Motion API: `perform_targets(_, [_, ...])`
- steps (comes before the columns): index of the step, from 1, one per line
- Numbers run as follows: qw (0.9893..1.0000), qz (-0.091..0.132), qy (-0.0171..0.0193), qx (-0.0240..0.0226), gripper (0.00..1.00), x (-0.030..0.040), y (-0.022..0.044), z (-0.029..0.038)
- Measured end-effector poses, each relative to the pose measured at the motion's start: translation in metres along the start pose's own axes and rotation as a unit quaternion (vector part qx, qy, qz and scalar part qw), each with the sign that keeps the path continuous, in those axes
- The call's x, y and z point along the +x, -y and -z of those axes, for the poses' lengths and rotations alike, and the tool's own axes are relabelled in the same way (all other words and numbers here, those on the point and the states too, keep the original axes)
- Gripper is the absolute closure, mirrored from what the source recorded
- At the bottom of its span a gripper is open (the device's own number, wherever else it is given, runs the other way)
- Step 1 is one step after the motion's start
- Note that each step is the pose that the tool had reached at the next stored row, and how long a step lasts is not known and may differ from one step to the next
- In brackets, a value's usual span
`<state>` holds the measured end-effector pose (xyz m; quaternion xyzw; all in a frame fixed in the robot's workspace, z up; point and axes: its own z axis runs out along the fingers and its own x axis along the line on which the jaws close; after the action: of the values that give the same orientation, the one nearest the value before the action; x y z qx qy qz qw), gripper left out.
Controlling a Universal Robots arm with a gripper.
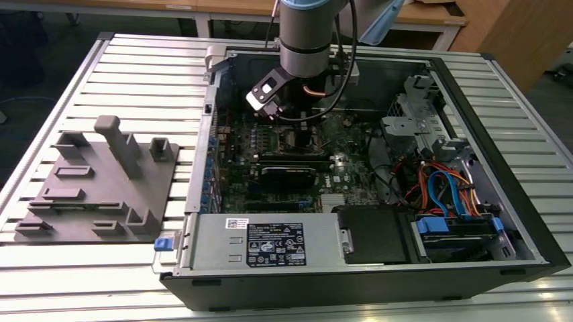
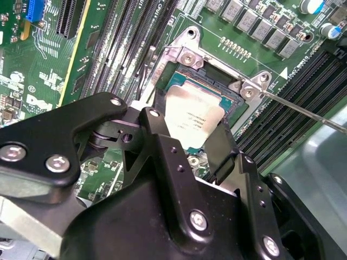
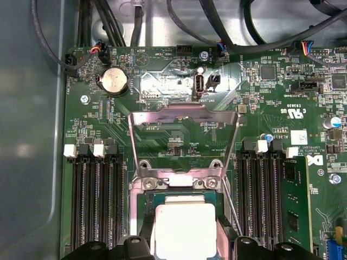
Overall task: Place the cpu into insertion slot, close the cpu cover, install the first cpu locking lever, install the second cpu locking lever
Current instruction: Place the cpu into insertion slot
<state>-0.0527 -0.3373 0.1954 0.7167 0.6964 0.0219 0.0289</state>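
Black gripper (image 2: 191, 129): closed on the chip (image 3: 184, 227), one finger against each of two opposite edges.
Chip: silvery top up, level over the middle of the socket (image 2: 179, 82); whether it is fully seated cannot be told.
Socket: on the green board (image 2: 32, 70), teal rim showing round the chip.
Lever (image 2: 303, 111): thin metal rod, unlatched, slanting away from a socket corner.
Cover (image 3: 184, 112): silver frame swung open, standing at the socket's edge away from the gripper, board visible through its cut-out.
Memory slots (image 3: 95, 208): long, black, flanking the socket on both sides.
Case (image 1: 358, 292): lying open on a slatted table (image 1: 80, 275), grey fixture plate (image 1: 90, 201) at the exterior view's left.
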Motion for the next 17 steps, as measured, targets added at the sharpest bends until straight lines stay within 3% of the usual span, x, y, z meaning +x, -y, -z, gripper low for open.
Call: perform_targets(17, [1.0, 0.0, -0.0006, 0.0021, 0.47, 0.001, -0.0002, -0.0015])
